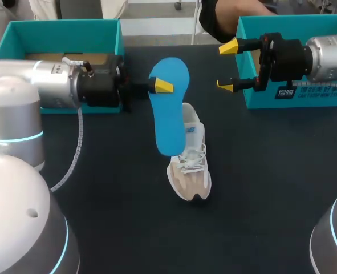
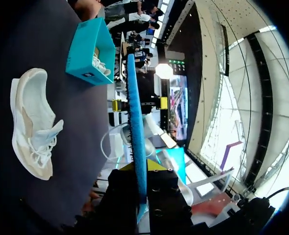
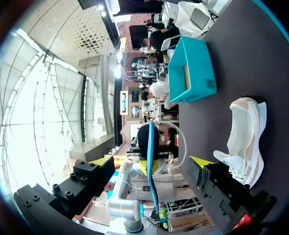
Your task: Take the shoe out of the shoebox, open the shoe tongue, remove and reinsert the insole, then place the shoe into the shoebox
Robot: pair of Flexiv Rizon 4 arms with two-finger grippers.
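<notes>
My left gripper (image 1: 159,85) is shut on the edge of a blue insole (image 1: 169,105) and holds it upright above the table. In the left wrist view the insole (image 2: 136,122) stands edge-on out of my left gripper (image 2: 140,169). Just below the insole, a white and beige shoe (image 1: 190,165) lies on the dark table, toe toward me. My right gripper (image 1: 227,66) hangs open to the right of the insole, apart from it. From the right wrist, the insole (image 3: 149,142) shows ahead of the open right gripper (image 3: 153,161), with the shoe (image 3: 244,142) beside it.
A teal shoebox (image 1: 65,24) stands at the back left behind my left arm. A second teal box (image 1: 259,98) stands at the back right under my right arm; the left wrist view shows a shoe inside this box (image 2: 90,51).
</notes>
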